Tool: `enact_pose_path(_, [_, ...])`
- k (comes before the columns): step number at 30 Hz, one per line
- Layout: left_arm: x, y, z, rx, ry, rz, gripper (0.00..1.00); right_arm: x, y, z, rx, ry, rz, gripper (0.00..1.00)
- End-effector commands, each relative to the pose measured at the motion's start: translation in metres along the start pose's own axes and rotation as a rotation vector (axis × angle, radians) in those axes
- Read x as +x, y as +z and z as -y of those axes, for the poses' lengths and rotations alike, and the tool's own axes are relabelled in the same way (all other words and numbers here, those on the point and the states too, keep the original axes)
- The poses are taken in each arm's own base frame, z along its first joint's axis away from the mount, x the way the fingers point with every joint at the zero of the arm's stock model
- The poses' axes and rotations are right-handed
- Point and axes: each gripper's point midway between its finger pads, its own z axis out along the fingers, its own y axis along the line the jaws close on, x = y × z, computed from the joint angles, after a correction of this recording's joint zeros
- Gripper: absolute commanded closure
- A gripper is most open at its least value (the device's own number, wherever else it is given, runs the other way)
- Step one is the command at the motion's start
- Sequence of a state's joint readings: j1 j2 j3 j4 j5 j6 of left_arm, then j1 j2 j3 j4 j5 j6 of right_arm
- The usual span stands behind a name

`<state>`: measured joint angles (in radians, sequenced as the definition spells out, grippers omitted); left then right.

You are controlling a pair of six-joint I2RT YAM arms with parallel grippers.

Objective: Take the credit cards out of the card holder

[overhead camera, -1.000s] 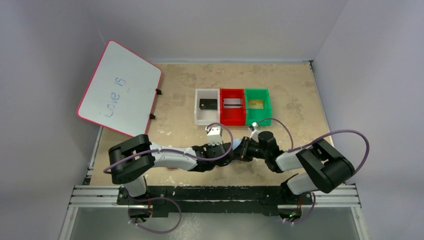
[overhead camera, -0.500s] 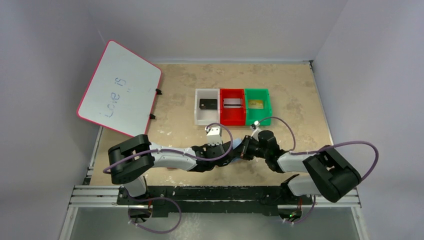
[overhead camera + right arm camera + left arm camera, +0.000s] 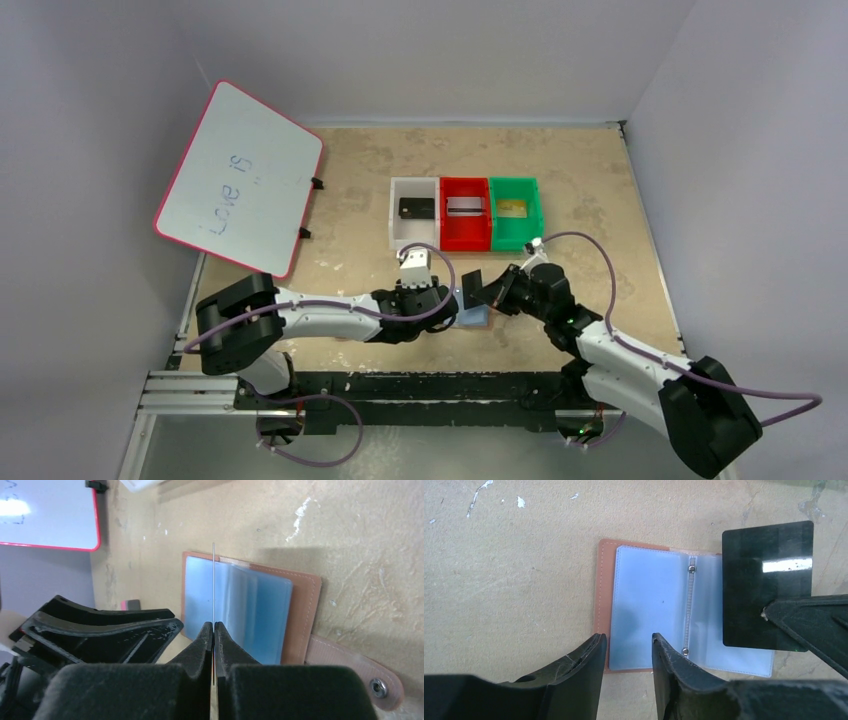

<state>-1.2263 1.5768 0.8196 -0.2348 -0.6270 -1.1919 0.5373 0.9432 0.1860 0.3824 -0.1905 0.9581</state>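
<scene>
The card holder (image 3: 601, 585), tan leather with pale blue sleeves (image 3: 649, 595), lies open and flat on the table; it also shows as a card holder (image 3: 472, 316) from above. My right gripper (image 3: 213, 625) is shut on a black credit card (image 3: 766, 580), held just above the holder's right page. In the right wrist view that card (image 3: 213, 575) is edge-on, a thin line. My left gripper (image 3: 626, 645) stands open over the holder's near left edge, nothing between its fingers. From above, the left gripper (image 3: 440, 305) and right gripper (image 3: 490, 293) flank the holder.
Behind the holder stand a white bin (image 3: 395, 228) with a black card (image 3: 415, 207), a red bin (image 3: 465, 238) with a silver card (image 3: 465, 207) and a green bin (image 3: 517, 238) with a gold card (image 3: 512, 208). A red-rimmed whiteboard (image 3: 240, 175) leans at the far left.
My left gripper has opened and let go of the holder. The right arm has drawn back to the right, and the black card it holds is now free of the sleeves.
</scene>
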Motion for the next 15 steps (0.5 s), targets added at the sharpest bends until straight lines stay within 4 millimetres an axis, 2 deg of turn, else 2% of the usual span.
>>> enact_pose_path(1, [-0.013, -0.004, 0.012, 0.010, 0.019, 0.031, 0.60, 0.001, 0.001, 0.011, 0.051, -0.007, -0.001, 1.00])
enact_pose_path(8, [0.012, 0.014, 0.008, -0.063, 0.103, -0.050, 0.63, 0.011, 0.007, 0.030, 0.133, -0.011, -0.052, 1.00])
enact_pose_path(15, [0.028, 0.022, 0.001, -0.077, 0.113, -0.086, 0.74, 0.017, 0.008, 0.030, 0.115, -0.020, -0.077, 1.00])
